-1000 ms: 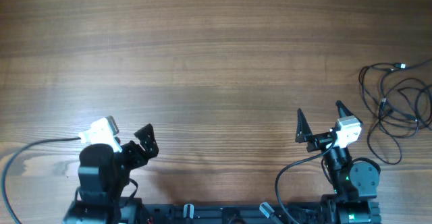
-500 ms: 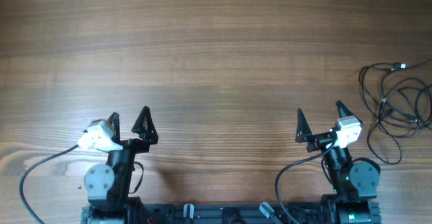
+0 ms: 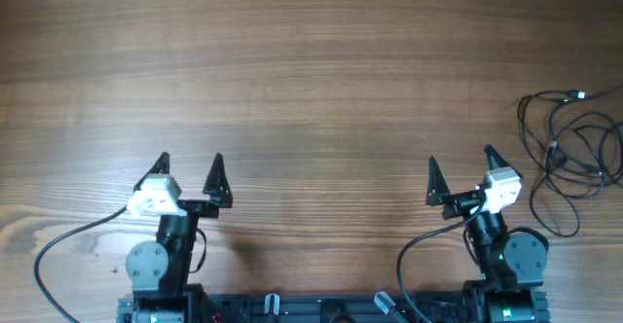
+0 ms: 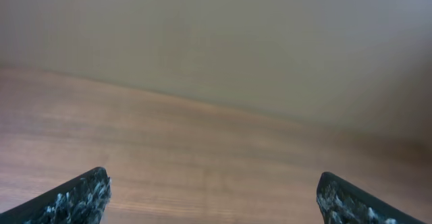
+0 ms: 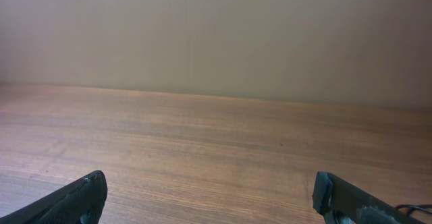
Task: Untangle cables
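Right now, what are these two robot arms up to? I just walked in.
Nothing is being handled at this moment. The left gripper and the right gripper are at the near side of the wooden table, both open and empty, pointing out across the wood. The job is the tangle of thin black cables lying at the table's right edge, untouched. The right gripper is the closer of the two to it.

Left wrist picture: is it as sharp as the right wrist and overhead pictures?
Left wrist: blurred, the table grain smeared almost away. Right wrist: sharper, the grain readable. Overhead: sharp and evenly lit, the cables crisp at the right edge, no glare.
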`<move>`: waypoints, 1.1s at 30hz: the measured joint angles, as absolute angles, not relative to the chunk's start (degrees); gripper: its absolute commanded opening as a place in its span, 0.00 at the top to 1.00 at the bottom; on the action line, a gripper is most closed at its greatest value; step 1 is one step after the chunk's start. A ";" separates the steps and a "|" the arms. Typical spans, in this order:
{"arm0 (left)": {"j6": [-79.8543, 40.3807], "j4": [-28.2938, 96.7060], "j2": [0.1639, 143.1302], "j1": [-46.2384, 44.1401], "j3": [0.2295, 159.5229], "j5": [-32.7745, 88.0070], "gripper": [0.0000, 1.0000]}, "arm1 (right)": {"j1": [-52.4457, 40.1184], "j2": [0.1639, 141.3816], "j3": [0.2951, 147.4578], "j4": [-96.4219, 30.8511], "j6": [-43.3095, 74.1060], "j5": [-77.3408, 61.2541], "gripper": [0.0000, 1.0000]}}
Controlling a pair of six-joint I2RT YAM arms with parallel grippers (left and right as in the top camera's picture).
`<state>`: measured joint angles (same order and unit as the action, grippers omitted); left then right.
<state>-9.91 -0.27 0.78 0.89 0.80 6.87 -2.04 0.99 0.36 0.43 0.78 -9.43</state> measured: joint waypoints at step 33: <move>-6.31 3.62 0.78 0.89 0.67 7.62 0.00 | -2.04 0.99 0.36 0.43 0.78 -9.43 0.00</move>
